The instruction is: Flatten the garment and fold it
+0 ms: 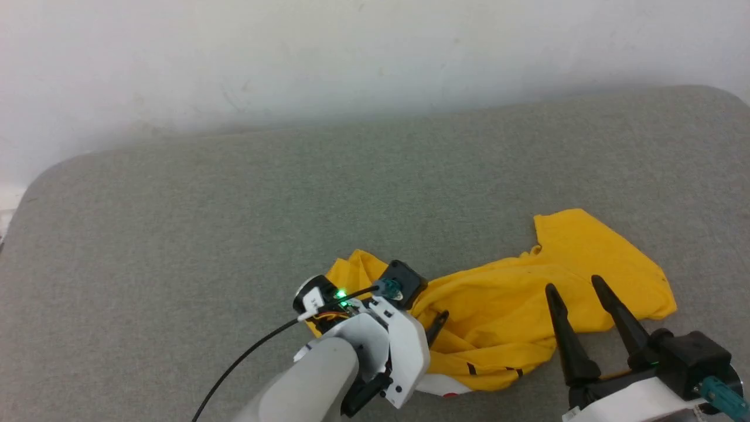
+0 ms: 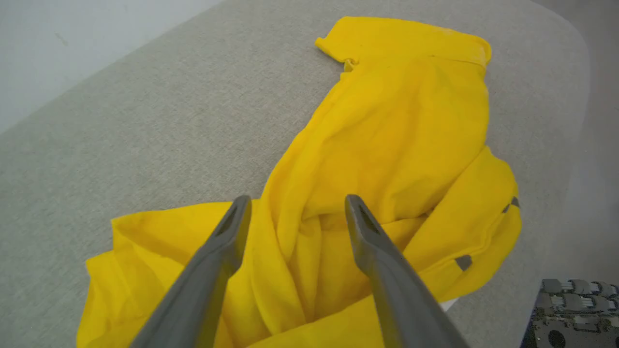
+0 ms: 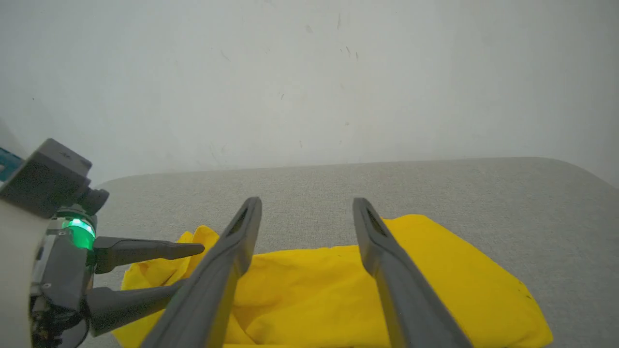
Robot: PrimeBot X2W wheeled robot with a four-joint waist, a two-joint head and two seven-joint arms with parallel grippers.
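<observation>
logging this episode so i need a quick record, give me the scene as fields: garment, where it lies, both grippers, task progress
garment: yellow T-shirt, crumpled and bunched, not flat
position: near right part of the grey padded surface
left gripper: open, over the shirt's bunched left end, holding nothing
right gripper: open, over the shirt's right part, holding nothing
contact: right gripper is clear of the cloth, cannot tell whether the left gripper touches it
task progress: not yet flattened, no fold made
</observation>
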